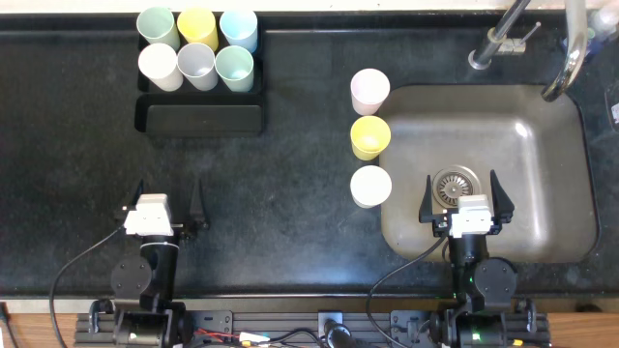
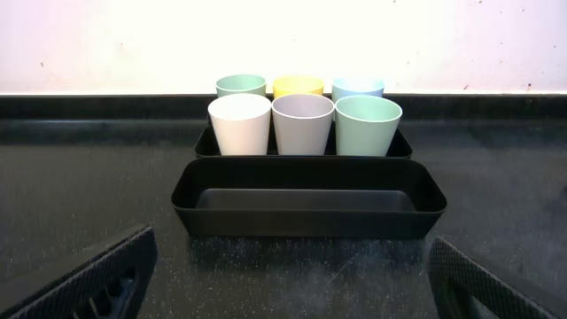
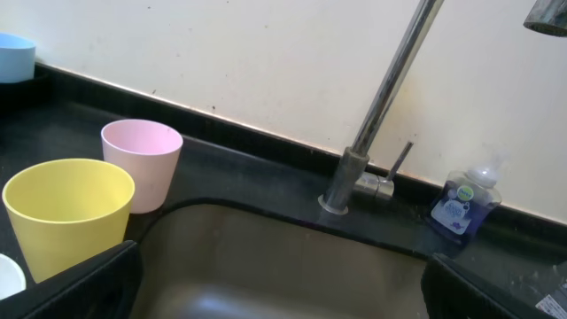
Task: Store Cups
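Three loose cups stand in a column on the counter along the sink's left rim: a pink cup (image 1: pixel 369 90) (image 3: pixel 142 164) farthest back, a yellow cup (image 1: pixel 369 136) (image 3: pixel 69 213), and a white cup (image 1: pixel 370 186) nearest. At the back left, a black tray (image 1: pixel 145 87) holds several pastel cups (image 2: pixel 306 122). An empty black tray (image 1: pixel 198 118) (image 2: pixel 306 165) sits just in front of it. My left gripper (image 1: pixel 169 198) (image 2: pixel 288 292) is open, well above the counter and facing the empty tray. My right gripper (image 1: pixel 461 193) (image 3: pixel 283 292) is open above the sink basin, right of the loose cups.
The steel sink (image 1: pixel 542 184) (image 3: pixel 266 266) takes up the right side, with a drain (image 1: pixel 455 184) near my right gripper. A faucet (image 1: pixel 508 34) (image 3: pixel 381 106) and a soap bottle (image 3: pixel 461 208) stand behind it. Dark counter (image 1: pixel 290 193) lies between the trays and the cups.
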